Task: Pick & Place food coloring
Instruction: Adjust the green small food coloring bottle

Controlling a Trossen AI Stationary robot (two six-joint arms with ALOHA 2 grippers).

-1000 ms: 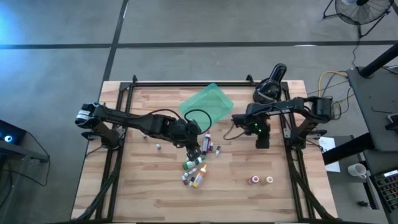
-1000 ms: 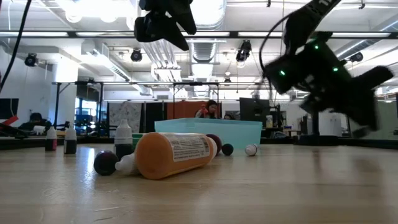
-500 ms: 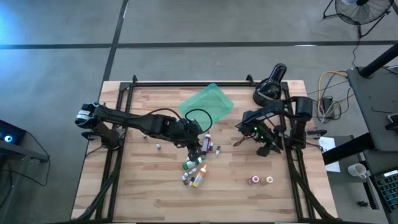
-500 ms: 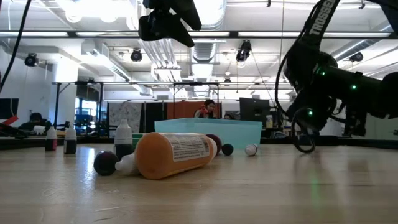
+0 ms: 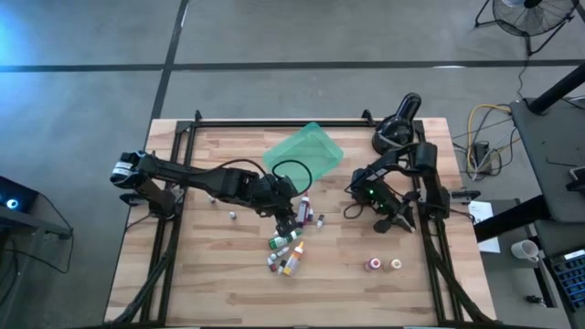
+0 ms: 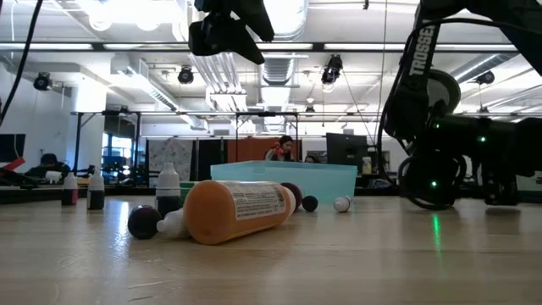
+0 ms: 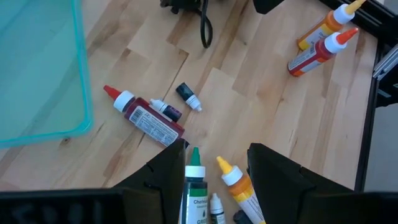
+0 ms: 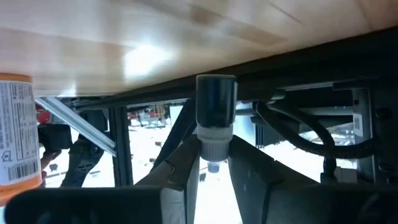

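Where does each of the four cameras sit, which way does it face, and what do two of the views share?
High view: overhead, facing straight down; both arms show around the teal tray.
Low view: table height, facing level across; an orange bottle lies close, arms enter from above.
Left wrist view: looks down past the left gripper, open above the bottles.
Right wrist view: the right gripper grips a small dark bottle.
Shared: high and left wrist views both show the tray.

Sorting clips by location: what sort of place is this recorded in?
Probably a robotics lab or open workshop floor. The wooden table sits in a black frame on bare concrete, a fan stands nearby, and the low view shows exposed ceiling ducts and a seated person at desks.
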